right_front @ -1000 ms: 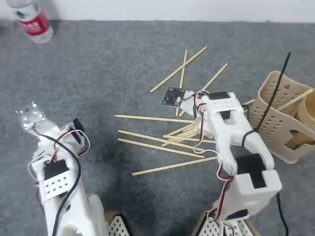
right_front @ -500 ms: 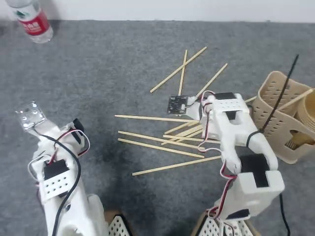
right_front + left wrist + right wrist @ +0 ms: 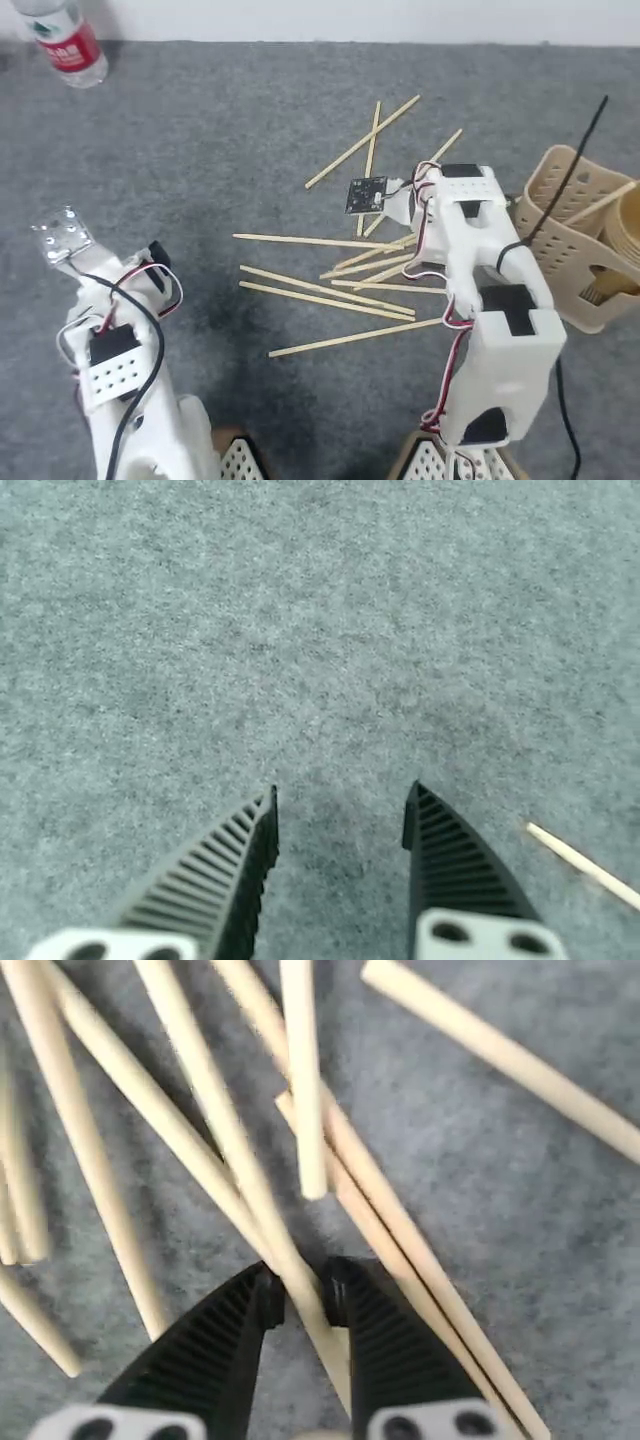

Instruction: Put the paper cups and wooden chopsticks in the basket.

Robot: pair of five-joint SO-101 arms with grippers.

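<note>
Several wooden chopsticks (image 3: 330, 292) lie scattered on the grey carpet in the middle of the high view. My right arm (image 3: 465, 225) stands over the right end of the pile. In the right wrist view my right gripper (image 3: 298, 1285) is shut on one chopstick (image 3: 232, 1150) among several crossing ones. The beige basket (image 3: 560, 250) sits at the right edge, with paper cups (image 3: 627, 235) and a chopstick (image 3: 600, 200) in it. My left gripper (image 3: 340, 800) hangs open over bare carpet, with a chopstick tip (image 3: 585, 865) off to one side.
A plastic water bottle (image 3: 65, 42) lies at the back left corner. My left arm (image 3: 115, 350) stands at the front left. A black cable (image 3: 565, 175) rises in front of the basket. Open carpet stretches between the left arm and the chopsticks.
My right arm has shifted toward the basket and slightly back. The chopsticks under it have been nudged. The left arm has not moved.
</note>
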